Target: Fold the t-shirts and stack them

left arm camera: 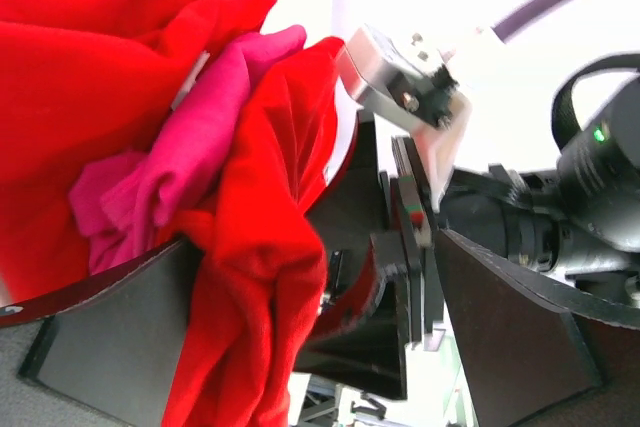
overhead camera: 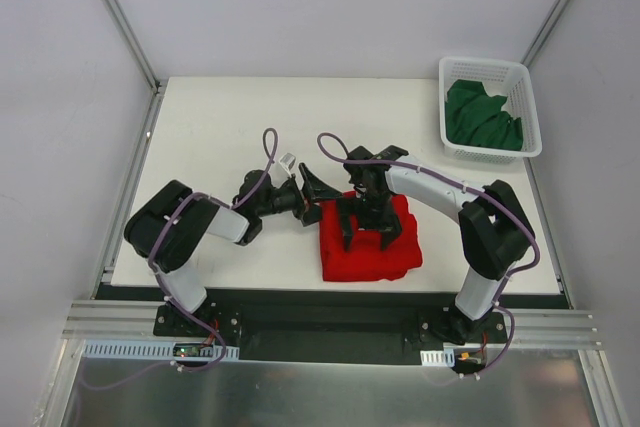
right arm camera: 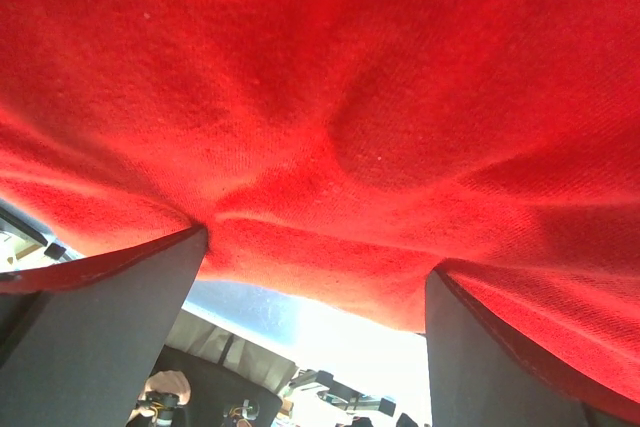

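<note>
Red t-shirt (overhead camera: 368, 247) folded, middle of table (overhead camera: 220, 127) front edge; magenta-pink t-shirt (left arm camera: 190, 147) bunched in its folds. Dark green t-shirt (overhead camera: 482, 117) unfolded in basket (overhead camera: 482, 60), far right corner. Left gripper (overhead camera: 314, 199), right gripper (overhead camera: 367, 237) spread wide at red one, clamping nothing.

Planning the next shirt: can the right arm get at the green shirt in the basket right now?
Probably yes: the basket is open-topped, the green shirt lies uncovered, and the right gripper is open over the red shirt.

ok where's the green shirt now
In the top view the green shirt sits bunched inside the white basket at the far right corner of the table, apart from the red shirt by the near edge.
</note>
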You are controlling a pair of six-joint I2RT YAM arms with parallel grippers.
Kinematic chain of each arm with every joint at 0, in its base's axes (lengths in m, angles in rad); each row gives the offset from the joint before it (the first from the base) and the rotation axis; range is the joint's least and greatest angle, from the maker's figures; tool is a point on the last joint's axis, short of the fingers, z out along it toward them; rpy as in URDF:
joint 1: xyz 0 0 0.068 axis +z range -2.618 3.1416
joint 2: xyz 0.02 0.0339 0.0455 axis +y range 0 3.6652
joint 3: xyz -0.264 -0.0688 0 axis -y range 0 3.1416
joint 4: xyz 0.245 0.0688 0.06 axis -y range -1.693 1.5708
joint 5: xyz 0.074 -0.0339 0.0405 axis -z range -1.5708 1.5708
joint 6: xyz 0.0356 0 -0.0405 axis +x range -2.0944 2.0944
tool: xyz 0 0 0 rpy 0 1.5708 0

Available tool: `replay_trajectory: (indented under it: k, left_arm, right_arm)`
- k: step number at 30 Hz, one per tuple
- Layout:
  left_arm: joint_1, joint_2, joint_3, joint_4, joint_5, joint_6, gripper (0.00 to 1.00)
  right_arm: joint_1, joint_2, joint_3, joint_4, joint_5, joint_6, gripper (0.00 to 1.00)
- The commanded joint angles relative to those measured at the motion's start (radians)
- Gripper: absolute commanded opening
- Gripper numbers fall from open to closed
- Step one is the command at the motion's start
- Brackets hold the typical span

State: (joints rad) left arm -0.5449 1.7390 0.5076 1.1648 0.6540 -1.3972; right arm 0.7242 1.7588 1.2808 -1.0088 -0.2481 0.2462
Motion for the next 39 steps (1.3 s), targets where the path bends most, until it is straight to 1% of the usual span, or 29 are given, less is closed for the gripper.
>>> replay_trajectory:
  k: [1, 3, 5, 7, 12, 15, 18, 21, 24, 25, 26, 28, 30, 32, 35, 36, 39]
  left_arm:
    - [0.023, -0.137, -0.008, -0.066, 0.024, 0.128, 0.99]
    - [0.046, -0.17, -0.006, -0.152, 0.029, 0.174, 0.99]
    - [0.094, -0.2, -0.018, -0.171, 0.045, 0.185, 0.99]
    - [0.117, -0.213, -0.018, -0.182, 0.064, 0.187, 0.99]
    - [0.128, -0.268, -0.004, -0.273, 0.072, 0.233, 0.99]
    - [0.126, -0.282, 0.006, -0.28, 0.082, 0.228, 0.99]
    - [0.126, -0.285, 0.019, -0.241, 0.099, 0.199, 0.99]
    - [0.131, -0.298, 0.025, -0.252, 0.096, 0.193, 0.99]
    - [0.143, -0.329, 0.02, -0.283, 0.101, 0.205, 0.99]
    - [0.149, -0.34, 0.022, -0.301, 0.104, 0.214, 0.99]
    - [0.17, -0.349, 0.02, -0.326, 0.108, 0.219, 0.99]
    - [0.201, -0.375, 0.009, -0.335, 0.118, 0.222, 1.0]
    - [0.258, -0.397, -0.015, -0.337, 0.139, 0.216, 0.99]
    - [0.292, -0.415, -0.034, -0.344, 0.159, 0.227, 0.99]
    - [0.351, -0.485, -0.037, -0.444, 0.171, 0.279, 0.99]
    - [0.387, -0.527, -0.038, -0.471, 0.174, 0.286, 0.99]
    - [0.451, -0.6, -0.05, -0.54, 0.205, 0.305, 0.99]
  right_arm:
    - [0.004, -0.039, 0.014, -0.045, 0.0, -0.004, 0.96]
    - [0.004, -0.038, 0.014, -0.042, -0.005, -0.002, 0.96]
    - [0.004, -0.035, 0.018, -0.039, -0.008, -0.002, 0.96]
    - [0.006, -0.032, 0.02, -0.034, -0.011, -0.001, 0.96]
    - [0.004, -0.027, 0.025, -0.034, -0.011, -0.002, 0.96]
    - [0.004, -0.022, 0.022, -0.033, -0.011, -0.002, 0.96]
    - [0.004, -0.022, 0.018, -0.027, -0.011, 0.002, 0.96]
    - [0.004, -0.033, 0.04, -0.034, 0.007, 0.008, 0.96]
    - [0.003, -0.044, 0.115, -0.091, 0.041, 0.019, 0.96]
    - [0.006, -0.054, 0.142, -0.137, 0.052, 0.021, 0.96]
    - [0.006, -0.058, 0.207, -0.16, 0.078, 0.024, 0.96]
    - [0.004, -0.056, 0.271, -0.212, 0.105, 0.022, 0.96]
    - [0.006, -0.042, 0.348, -0.231, 0.125, 0.012, 0.96]
    - [0.007, -0.013, 0.376, -0.229, 0.139, 0.001, 0.96]
    - [0.017, 0.017, 0.385, -0.192, 0.148, -0.025, 0.96]
    - [0.023, 0.022, 0.379, -0.176, 0.159, -0.036, 0.96]
    - [0.06, 0.053, 0.373, -0.125, 0.242, -0.1, 0.96]
